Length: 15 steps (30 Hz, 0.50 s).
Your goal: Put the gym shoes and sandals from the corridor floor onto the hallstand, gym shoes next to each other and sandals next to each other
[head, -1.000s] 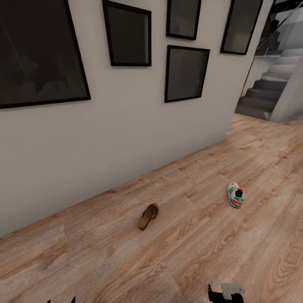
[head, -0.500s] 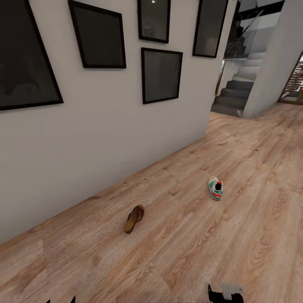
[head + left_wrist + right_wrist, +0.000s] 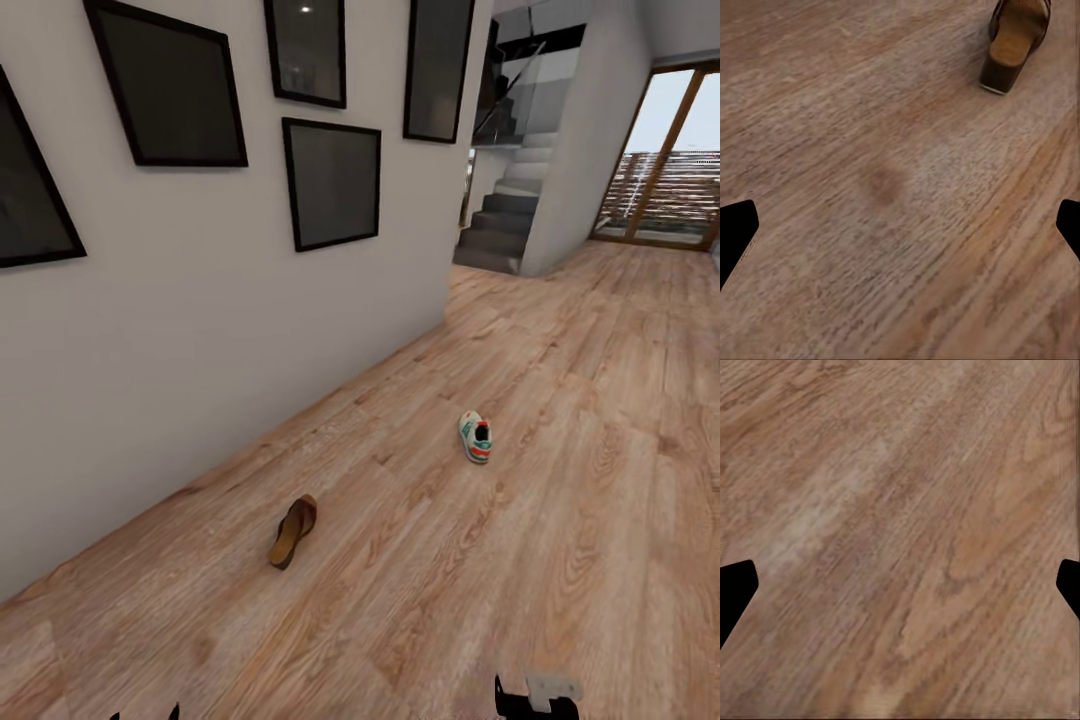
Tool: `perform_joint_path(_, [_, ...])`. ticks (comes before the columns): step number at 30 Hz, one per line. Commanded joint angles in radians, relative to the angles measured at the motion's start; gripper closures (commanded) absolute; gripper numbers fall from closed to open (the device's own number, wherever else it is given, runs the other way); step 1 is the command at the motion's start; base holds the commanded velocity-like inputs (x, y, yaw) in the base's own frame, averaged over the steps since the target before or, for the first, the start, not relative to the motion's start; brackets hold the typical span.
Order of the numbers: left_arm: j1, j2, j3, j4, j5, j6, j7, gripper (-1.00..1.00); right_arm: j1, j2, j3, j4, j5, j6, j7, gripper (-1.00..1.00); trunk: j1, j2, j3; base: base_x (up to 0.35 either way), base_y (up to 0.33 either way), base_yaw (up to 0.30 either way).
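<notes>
Both my left gripper [image 3: 900, 225] and right gripper [image 3: 900, 585] hang wide open, empty — I should square up on the sandal [image 3: 292, 531] first, approaching slowly.

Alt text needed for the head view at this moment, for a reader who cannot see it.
One brown sandal and one white gym shoe lie apart on the wood-plank corridor floor, the sandal nearer a grey wall hung with dark frames. Stairs and a glazed door lie beyond.

One sandal [image 3: 293, 531] is seen lying on the corridor floor [image 3: 560, 520] ahead of the left tool [image 3: 900, 225], near the wall [image 3: 200, 330]. A gym shoe [image 3: 476, 437] is found farther ahead, forward of the right tool [image 3: 900, 585], well apart from the sandal. A staircase [image 3: 500, 225] is located beyond the wall's end.
</notes>
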Motion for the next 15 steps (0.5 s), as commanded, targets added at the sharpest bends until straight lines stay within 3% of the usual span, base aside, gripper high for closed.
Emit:
perform_joint_path(1, [0.000, 0.000, 0.002, 0.001, 0.009, 0.000, -0.010, -1.00, -0.001, 0.000, 0.009, 0.001, -0.008, -0.003, -0.003, -1.00, 0.000, 0.000, 0.000, 0.004, 0.256, -0.286])
perform_joint_path(8, [-0.001, 0.000, 0.002, 0.001, 0.008, 0.000, -0.010, -1.00, -0.001, 0.000, 0.009, 0.001, -0.008, -0.003, -0.002, -1.00, 0.000, 0.000, 0.004, -0.045, 0.263, -0.286])
perform_joint_path(15, [0.000, 0.000, 0.004, 0.001, 0.010, 0.000, -0.009, -1.00, -0.001, 0.000, 0.009, 0.001, -0.008, -0.003, -0.002, -1.00, 0.000, 0.000, 0.009, -0.028, 0.067, -0.286])
